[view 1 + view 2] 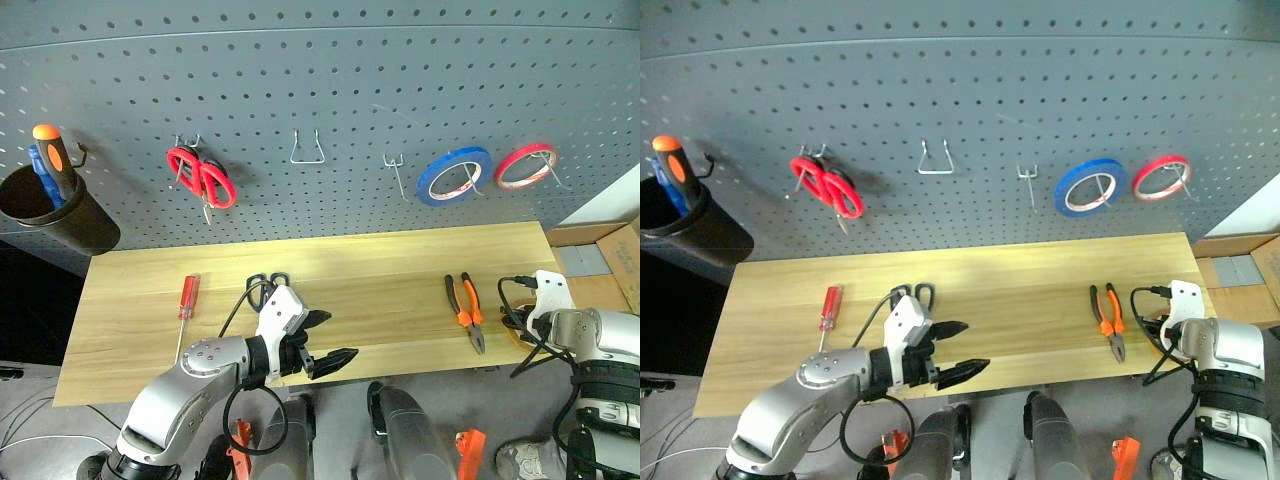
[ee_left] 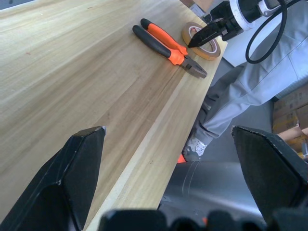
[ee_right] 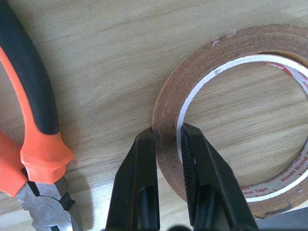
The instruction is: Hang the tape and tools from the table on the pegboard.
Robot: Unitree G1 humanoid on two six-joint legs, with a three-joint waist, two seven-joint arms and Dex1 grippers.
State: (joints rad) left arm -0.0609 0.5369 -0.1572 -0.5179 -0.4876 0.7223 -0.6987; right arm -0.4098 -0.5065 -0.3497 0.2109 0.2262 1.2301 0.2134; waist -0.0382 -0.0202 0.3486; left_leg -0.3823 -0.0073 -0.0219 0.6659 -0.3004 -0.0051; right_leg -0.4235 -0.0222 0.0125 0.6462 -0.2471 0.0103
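Note:
The yellow-brown tape (image 3: 226, 43) lies flat on the table (image 1: 380, 270) near its right front corner. My right gripper (image 3: 168, 131) is shut on the ring's wall, one finger inside and one outside. The same grip shows in the left wrist view, with the right gripper (image 2: 195, 42) on the tape (image 2: 214, 52). The orange-and-black pliers (image 1: 465, 310) lie just left of the tape. The red-handled screwdriver (image 1: 188, 297) lies at the table's left. The dark-handled scissors (image 1: 267, 283) are partly hidden behind my left arm. My left gripper (image 1: 340, 336) hangs open over the front edge, holding nothing.
The pegboard (image 1: 330, 90) carries red scissors (image 1: 200, 175), a blue tape roll (image 1: 453, 175), a red tape roll (image 1: 526, 166) and two bare hooks (image 1: 306, 148) (image 1: 395, 170). A black cup (image 1: 55, 210) with tools hangs at its left. Cardboard boxes (image 1: 610, 260) stand beyond the table's right end.

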